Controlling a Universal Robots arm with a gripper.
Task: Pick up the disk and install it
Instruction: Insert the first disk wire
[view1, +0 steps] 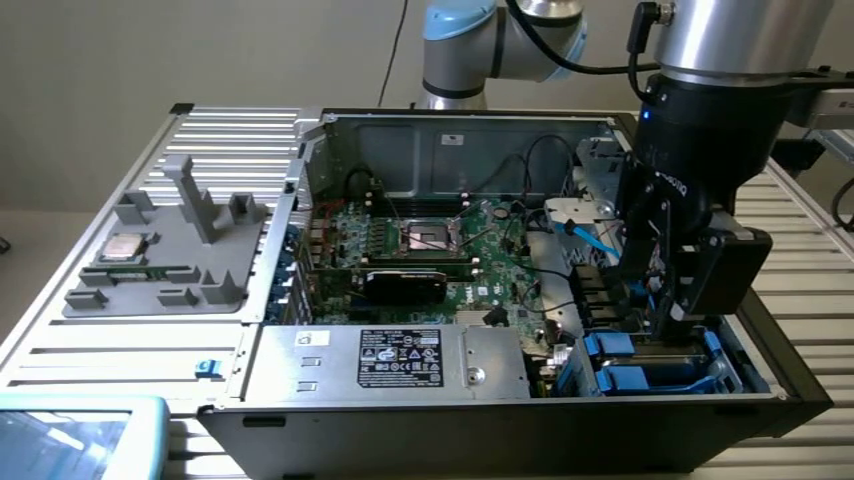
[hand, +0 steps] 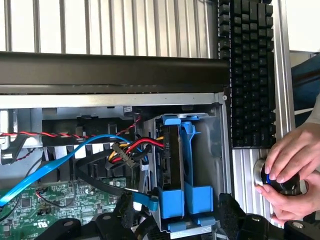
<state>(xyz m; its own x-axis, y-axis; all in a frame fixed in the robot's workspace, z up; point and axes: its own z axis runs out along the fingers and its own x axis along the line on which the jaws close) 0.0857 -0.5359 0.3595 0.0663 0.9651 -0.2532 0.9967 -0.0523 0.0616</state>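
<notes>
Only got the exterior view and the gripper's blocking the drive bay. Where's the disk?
Observer: Wrist view has the disk standing on edge in the bay, blue rails on, between the open fingers of the gripper.
Operator: Cabled up?
Observer: A black connector on red, yellow and black wires lies beside the disk, apart from it.
Operator: Anyone near the cell?
Observer: Yes, a person's hands rest on a round control next to a keyboard, outside the case.
</notes>
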